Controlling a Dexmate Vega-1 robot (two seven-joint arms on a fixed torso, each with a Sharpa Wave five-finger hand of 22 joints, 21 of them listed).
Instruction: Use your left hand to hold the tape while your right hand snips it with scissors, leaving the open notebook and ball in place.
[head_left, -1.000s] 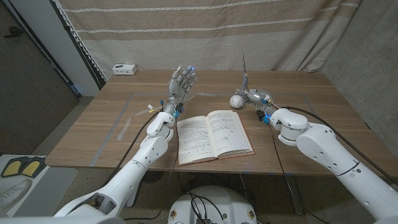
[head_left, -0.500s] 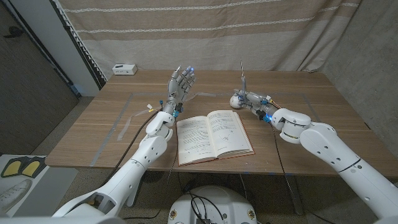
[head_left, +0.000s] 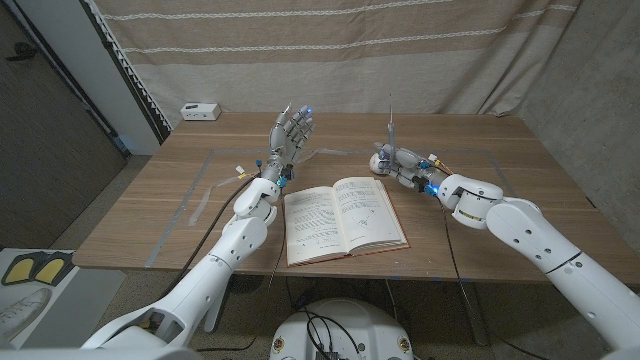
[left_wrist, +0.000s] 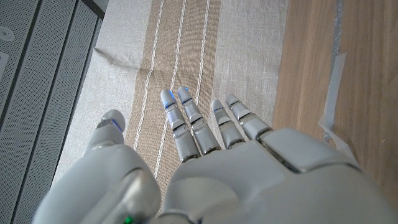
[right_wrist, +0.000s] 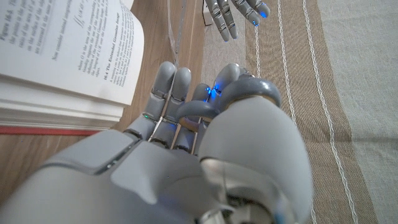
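Observation:
My left hand (head_left: 291, 130) is raised over the far middle of the table, fingers straight, spread and holding nothing (left_wrist: 205, 124). A clear strip of tape (head_left: 322, 153) lies on the wood just right of it; the tape (left_wrist: 330, 102) also shows beside the fingers in the left wrist view. My right hand (head_left: 404, 160) grips the scissors (head_left: 390, 118), their blades pointing straight up. Its fingers (right_wrist: 186, 106) are curled loosely. The white ball (head_left: 378, 162) sits against that hand's left side, partly hidden. The open notebook (head_left: 345, 214) lies between my arms, its pages (right_wrist: 62, 56) close by the right hand.
A small white box (head_left: 201, 110) stands at the table's back left corner. Pale tape lines (head_left: 203, 192) mark the wood on the left. A striped curtain (head_left: 400, 50) hangs behind the table. The table's front edge (head_left: 150, 262) runs just below the notebook.
My right hand has shifted a little left toward the ball, and the scissors now stand more upright. The left hand has hardly moved.

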